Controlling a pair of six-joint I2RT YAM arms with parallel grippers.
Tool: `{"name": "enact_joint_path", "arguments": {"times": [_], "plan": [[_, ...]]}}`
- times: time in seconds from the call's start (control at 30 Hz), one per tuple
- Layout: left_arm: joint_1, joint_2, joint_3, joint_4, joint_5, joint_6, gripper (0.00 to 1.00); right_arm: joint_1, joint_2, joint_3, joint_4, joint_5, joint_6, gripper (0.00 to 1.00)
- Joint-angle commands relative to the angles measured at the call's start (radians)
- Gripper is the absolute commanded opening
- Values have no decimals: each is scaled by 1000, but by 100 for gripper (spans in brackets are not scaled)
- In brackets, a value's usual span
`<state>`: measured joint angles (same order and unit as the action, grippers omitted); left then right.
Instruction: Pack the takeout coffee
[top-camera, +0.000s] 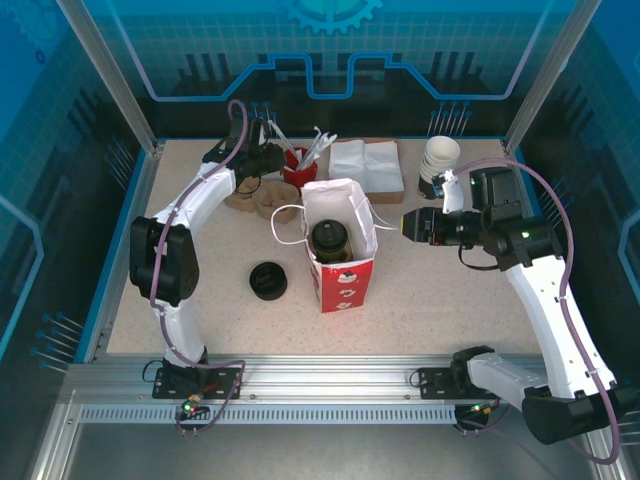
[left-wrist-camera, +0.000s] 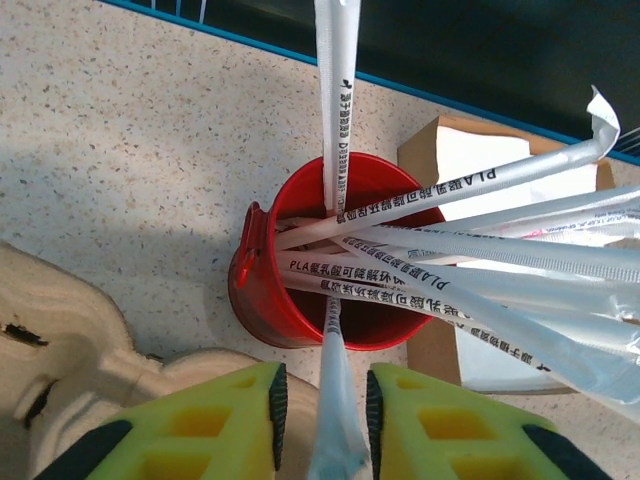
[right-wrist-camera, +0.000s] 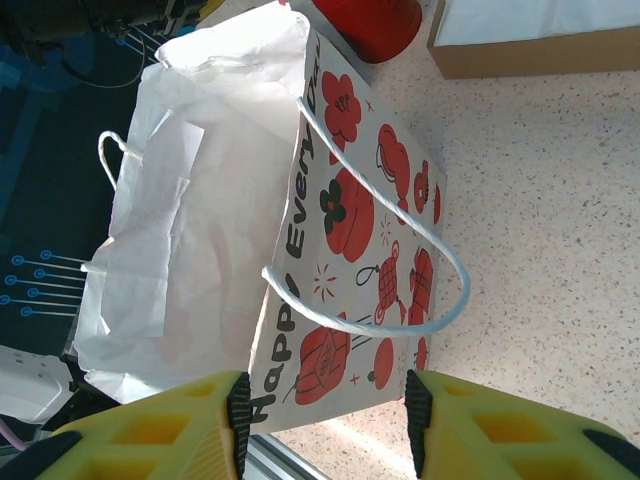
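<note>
On the speckled table, the left gripper is narrow round a straw from the red bucket, upper middle. The right gripper is wide, facing the bag.

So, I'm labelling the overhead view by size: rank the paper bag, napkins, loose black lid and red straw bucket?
Largest to smallest:
1. paper bag
2. napkins
3. loose black lid and red straw bucket look close, and straws partly hide the bucket, so unranked.
</note>
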<state>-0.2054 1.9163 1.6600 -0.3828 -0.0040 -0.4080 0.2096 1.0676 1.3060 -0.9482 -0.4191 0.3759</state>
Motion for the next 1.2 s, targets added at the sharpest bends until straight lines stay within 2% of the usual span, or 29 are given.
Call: {"name": "enact_joint_path", "arguments": {"times": [0.0,0.07,0.2,0.27,0.43,0.6,0.67,0.87,1.17], "plan": [[3,14,21,17,-13,14,26,2,1,1,17,-1,-23,46],[1,13,26,13,-17,16,24,0,1,4,17,0,-25,46],[-6,-1,44,-7,-28,28,12,-5,1,14,12,1,-31,46],[-9,-17,53,-14,-30,34,11,-8,0,22,8,1,-35,46],[-26,-78,106,-90,-66,75,10,-16,-7,31,6,-1,-40,46],[-49,-154,209,-262,-127,147,11,-27,-14,37,-1,-3,-51,46],[-51,-187,244,-314,-118,193,14,-35,-16,38,-4,-8,-59,46],[-59,-242,436,-535,-172,308,10,-65,-12,40,-1,-30,-74,46],[-97,-451,468,-647,-148,373,11,-89,6,47,8,-45,-80,46]]}}
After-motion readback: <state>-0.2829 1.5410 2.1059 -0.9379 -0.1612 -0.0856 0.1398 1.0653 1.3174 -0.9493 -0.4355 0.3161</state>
